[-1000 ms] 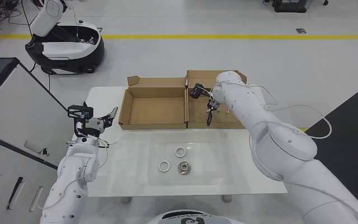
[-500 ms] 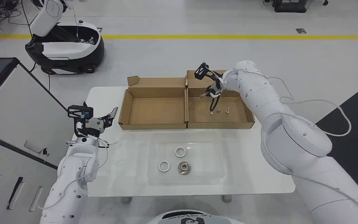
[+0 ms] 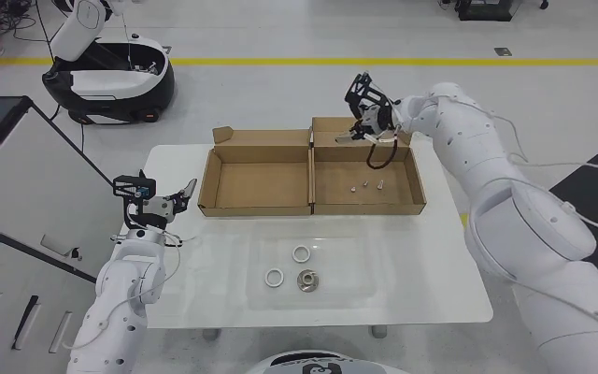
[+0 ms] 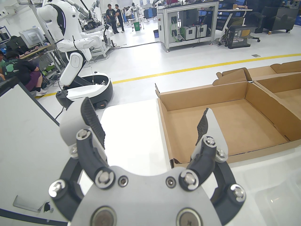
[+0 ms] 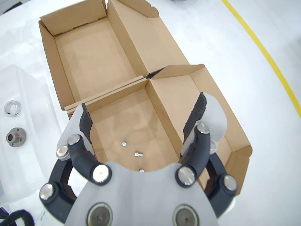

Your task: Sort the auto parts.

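Three bolts [image 5: 138, 154] lie in the right box [image 5: 112, 128]; two rings [image 3: 301, 253] and a flanged hub [image 3: 306, 280] sit in the clear tray [image 3: 350, 271].

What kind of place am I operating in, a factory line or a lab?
Most likely a robotics lab or test floor: another white humanoid robot stands on a wheeled base beyond the table, an equipment rack holds electronics boxes, and a yellow line marks the smooth floor.

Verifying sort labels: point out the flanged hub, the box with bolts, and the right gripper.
flanged hub [image 3: 306, 279]: top view, on its centre bore.
box with bolts [image 3: 332, 182]: top view, bare floor patch.
right gripper [image 5: 142, 99]: right wrist view, midway between its fingertips.
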Tool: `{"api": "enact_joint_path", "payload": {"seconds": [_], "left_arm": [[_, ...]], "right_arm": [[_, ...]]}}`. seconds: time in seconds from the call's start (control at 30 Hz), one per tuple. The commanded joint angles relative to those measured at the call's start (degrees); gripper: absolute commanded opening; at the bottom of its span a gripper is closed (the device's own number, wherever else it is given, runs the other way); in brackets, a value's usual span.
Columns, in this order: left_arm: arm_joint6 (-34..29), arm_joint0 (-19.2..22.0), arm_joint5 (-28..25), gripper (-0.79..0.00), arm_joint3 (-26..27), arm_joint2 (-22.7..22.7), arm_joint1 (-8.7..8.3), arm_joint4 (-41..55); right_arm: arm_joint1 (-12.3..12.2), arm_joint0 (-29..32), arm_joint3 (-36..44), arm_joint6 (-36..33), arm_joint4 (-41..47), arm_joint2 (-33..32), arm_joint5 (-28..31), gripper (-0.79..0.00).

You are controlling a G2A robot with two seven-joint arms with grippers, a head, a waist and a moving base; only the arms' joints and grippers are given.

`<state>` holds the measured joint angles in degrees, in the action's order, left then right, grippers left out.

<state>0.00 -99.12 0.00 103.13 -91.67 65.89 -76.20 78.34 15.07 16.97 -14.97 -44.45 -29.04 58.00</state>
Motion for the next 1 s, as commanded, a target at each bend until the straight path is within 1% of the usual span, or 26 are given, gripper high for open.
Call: {"api": "enact_joint_path", "payload": {"seconds": [0.0, 0.03, 0.07, 0.13, 0.17, 0.23, 0.3, 0.33, 0.37, 0.4, 0.53, 0.67, 0.83, 0.97], "left_arm": [[0.0, 0.0, 0.0, 0.0, 0.0, 0.0, 0.0, 0.0], [0.0, 0.0, 0.0, 0.0, 0.0, 0.0, 0.0, 0.0], [0.0, 0.0, 0.0, 0.0, 0.0, 0.0, 0.0, 0.0], [0.0, 0.0, 0.0, 0.0, 0.0, 0.0, 0.0, 0.0], [0.0, 0.0, 0.0, 0.0, 0.0, 0.0, 0.0, 0.0], [0.0, 0.0, 0.0, 0.0, 0.0, 0.0, 0.0, 0.0], [0.0, 0.0, 0.0, 0.0, 0.0, 0.0, 0.0, 0.0], [0.0, 0.0, 0.0, 0.0, 0.0, 0.0, 0.0, 0.0], [0.0, 0.0, 0.0, 0.0, 0.0, 0.0, 0.0, 0.0], [0.0, 0.0, 0.0, 0.0, 0.0, 0.0, 0.0, 0.0], [0.0, 0.0, 0.0, 0.0, 0.0, 0.0, 0.0, 0.0], [0.0, 0.0, 0.0, 0.0, 0.0, 0.0, 0.0, 0.0], [0.0, 0.0, 0.0, 0.0, 0.0, 0.0, 0.0, 0.0], [0.0, 0.0, 0.0, 0.0, 0.0, 0.0, 0.0, 0.0]], "right_arm": [[-1.61, 0.81, 3.36, -0.45, 1.45, -0.6, 0.0, 0.0], [-3.03, 1.55, 6.09, -1.23, 2.71, -1.18, 0.0, 0.0], [-3.79, 2.0, 7.63, -1.71, 3.45, -1.5, 0.0, 0.0], [-6.7, 3.86, 13.34, -4.02, 6.52, -2.97, 0.0, 0.0], [-7.59, 4.43, 15.1, -4.92, 7.42, -3.46, 0.0, 0.0], [-10.34, 6.37, 20.41, -7.8, 10.31, -5.31, 0.0, 0.0], [-13.61, 8.93, 26.74, -11.91, 13.63, -7.98, 0.0, 0.0], [-14.52, 9.77, 28.5, -13.09, 14.66, -8.86, 0.0, 0.0], [-16.31, 11.53, 31.88, -15.49, 16.89, -10.74, 0.0, 0.0], [-17.19, 12.42, 33.54, -16.75, 17.96, -11.71, 0.0, 0.0], [-21.96, 17.98, 43.2, -24.41, 25.01, -17.57, 0.0, 0.0], [-25.95, 23.3, 51.72, -31.32, 31.73, -22.57, 0.0, 0.0], [-30.75, 28.48, 59.27, -31.32, 33.8, -25.16, 0.0, 0.0], [-34.84, 31.96, 64.17, -31.32, 37.54, -27.08, 0.0, 0.0]]}}
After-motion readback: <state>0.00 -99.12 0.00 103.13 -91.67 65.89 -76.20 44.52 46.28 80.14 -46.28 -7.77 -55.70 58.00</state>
